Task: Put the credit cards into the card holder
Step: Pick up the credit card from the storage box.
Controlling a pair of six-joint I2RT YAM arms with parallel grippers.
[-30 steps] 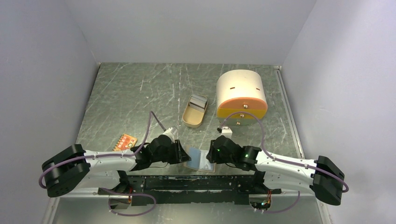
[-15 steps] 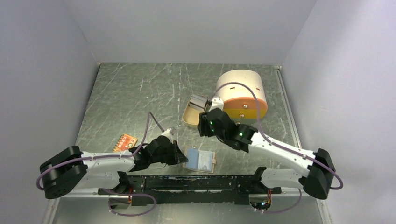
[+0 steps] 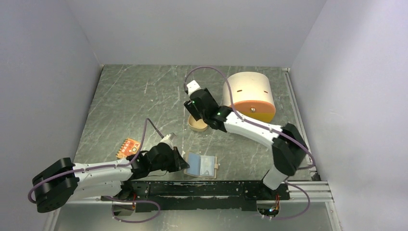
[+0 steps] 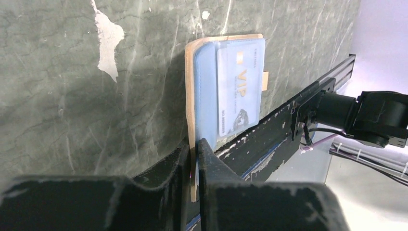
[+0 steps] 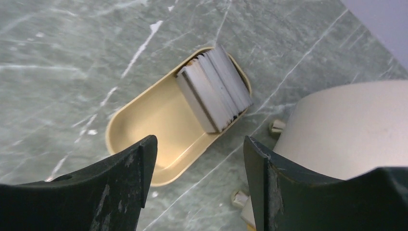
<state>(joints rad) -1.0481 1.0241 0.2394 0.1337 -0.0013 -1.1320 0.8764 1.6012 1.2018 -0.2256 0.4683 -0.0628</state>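
Observation:
The beige-tan card holder [image 3: 215, 165] lies open near the table's front edge, with a light blue card [image 3: 201, 164] in its pocket. In the left wrist view the holder's tan edge [image 4: 189, 91] and the blue VIP card [image 4: 238, 86] show. My left gripper [image 4: 194, 144] is shut on the holder's left edge; in the top view it is at the holder's left side [image 3: 182, 161]. My right gripper [image 5: 198, 144] is open and empty, above an oval tan tin tray [image 5: 149, 120] that holds a stack of whitish-grey cards [image 5: 214, 89]. In the top view it [image 3: 196, 103] hides most of the tray [image 3: 197, 126].
A large cream rounded box with an orange front [image 3: 248, 94] stands right of the tray, close beside my right gripper [image 5: 346, 125]. An orange-red dotted piece [image 3: 128, 146] lies at the left. A black rail [image 3: 207, 187] runs along the near edge.
My right arm has left the card holder and swung to the far side, over the tin tray. My left gripper keeps its hold on the holder, which shifted slightly left.

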